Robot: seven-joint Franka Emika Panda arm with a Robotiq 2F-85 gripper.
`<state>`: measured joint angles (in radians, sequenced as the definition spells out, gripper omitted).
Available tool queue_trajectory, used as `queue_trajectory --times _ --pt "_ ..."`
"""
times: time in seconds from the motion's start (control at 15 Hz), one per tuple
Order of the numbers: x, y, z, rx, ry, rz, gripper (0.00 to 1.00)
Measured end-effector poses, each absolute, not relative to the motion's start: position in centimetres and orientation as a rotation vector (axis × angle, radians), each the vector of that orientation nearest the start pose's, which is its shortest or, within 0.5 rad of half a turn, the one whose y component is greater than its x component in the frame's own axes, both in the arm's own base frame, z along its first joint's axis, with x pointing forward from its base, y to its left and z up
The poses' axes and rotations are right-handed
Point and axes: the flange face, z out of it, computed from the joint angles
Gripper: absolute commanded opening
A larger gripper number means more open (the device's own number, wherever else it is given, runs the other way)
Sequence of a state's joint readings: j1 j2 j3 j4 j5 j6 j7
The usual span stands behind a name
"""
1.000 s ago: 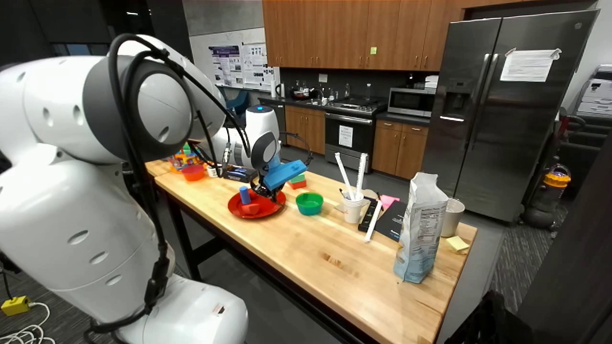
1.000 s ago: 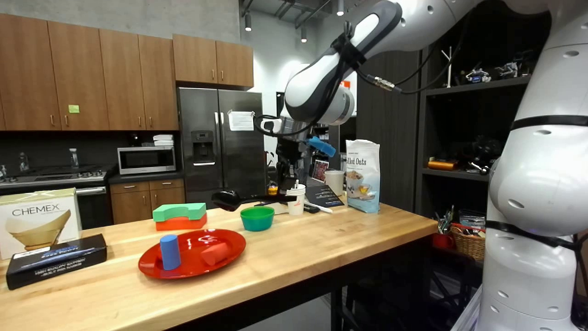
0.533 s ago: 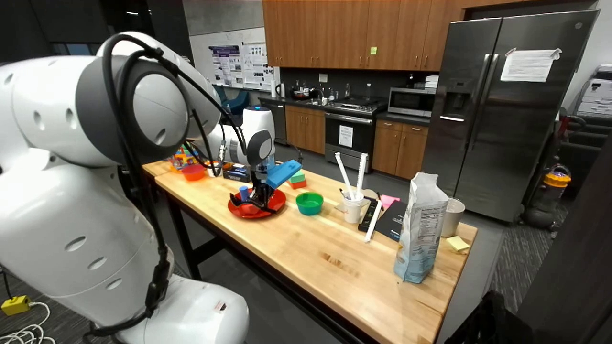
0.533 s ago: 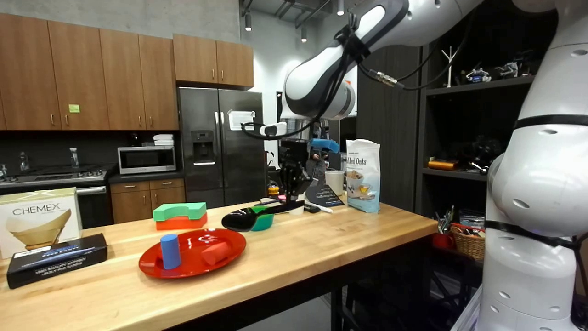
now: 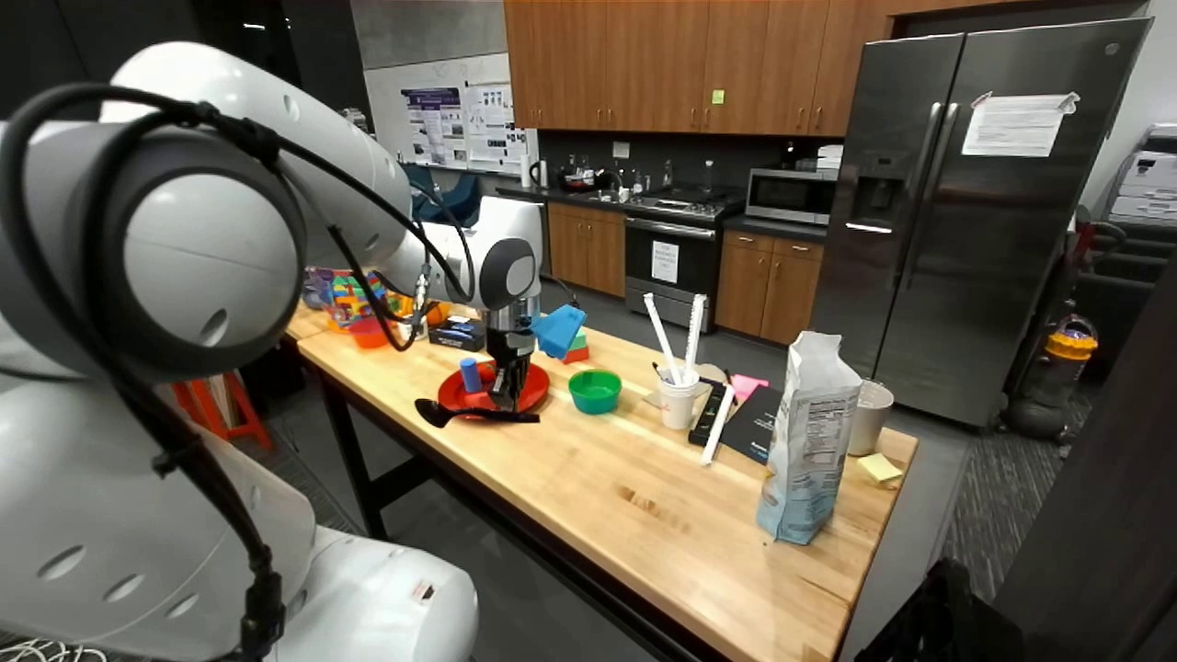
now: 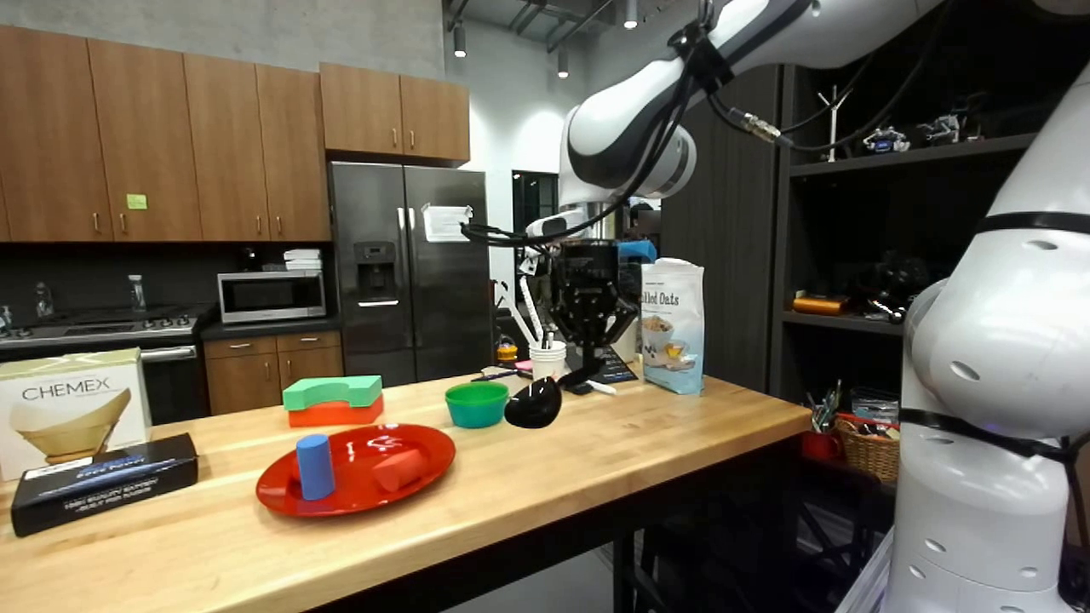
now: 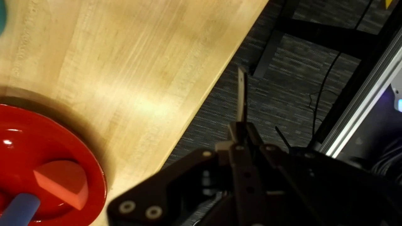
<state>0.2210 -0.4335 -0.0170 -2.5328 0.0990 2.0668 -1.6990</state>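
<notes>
Clamped tight, the end effector (image 6: 587, 356) grips a black spoon (image 6: 534, 403) by the handle, up in the air near the long edge of the desk (image 6: 613, 455) on the side of the arm (image 5: 202, 267). Close by but apart, I see a red plate (image 6: 355, 468) near that same edge, a blue cylinder (image 6: 316, 468) upright on it and a red block (image 6: 400, 470) lying there. Past it sits a green bowl (image 6: 477, 407); toward the opposite long edge, a green block (image 6: 334, 392) rests on an orange-red block (image 6: 336, 415). Farther, a bag of oats (image 6: 673, 328) stands near a short edge; beyond the desk rises a steel fridge (image 5: 979, 239).
</notes>
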Motion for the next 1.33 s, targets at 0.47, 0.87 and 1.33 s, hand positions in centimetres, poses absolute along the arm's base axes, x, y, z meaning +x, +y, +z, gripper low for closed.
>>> queue_trajectory --times 0.47,0.87,1.33 --pt "38.9 8.6 42.1 1.929 2.595 0.06 0.01" --pt "40.1 10.8 41.0 1.844 2.611 0.134 0.01" --pt "42.9 13.8 37.5 1.714 2.669 0.224 0.01"
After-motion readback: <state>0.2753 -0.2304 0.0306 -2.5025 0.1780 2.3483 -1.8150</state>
